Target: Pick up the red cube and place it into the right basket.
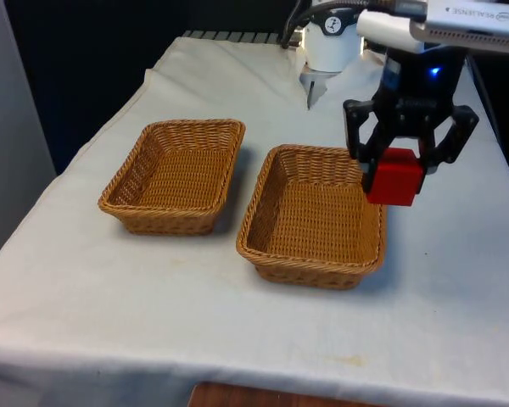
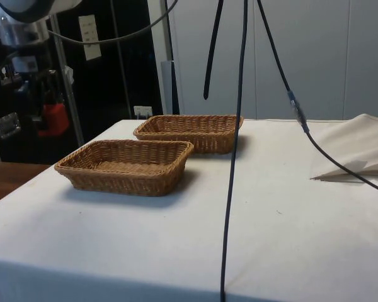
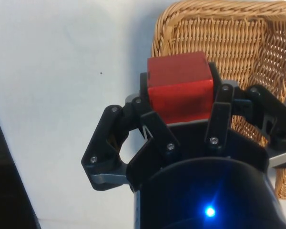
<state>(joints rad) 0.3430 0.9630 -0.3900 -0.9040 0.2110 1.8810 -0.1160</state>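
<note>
**Red cube held over the basket's edge**

Front view: gripper clamped on the red cube, raised above the far right rim of the right wicker basket. Left wicker basket just beside it.

Side view: both baskets on the white cloth.

Wrist view: fingers pinch the cube; wicker rim beyond.

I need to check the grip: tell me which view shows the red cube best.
The wrist view: the red cube sits large between the end effector fingers. The front view shows the cube above the basket rim.
</note>
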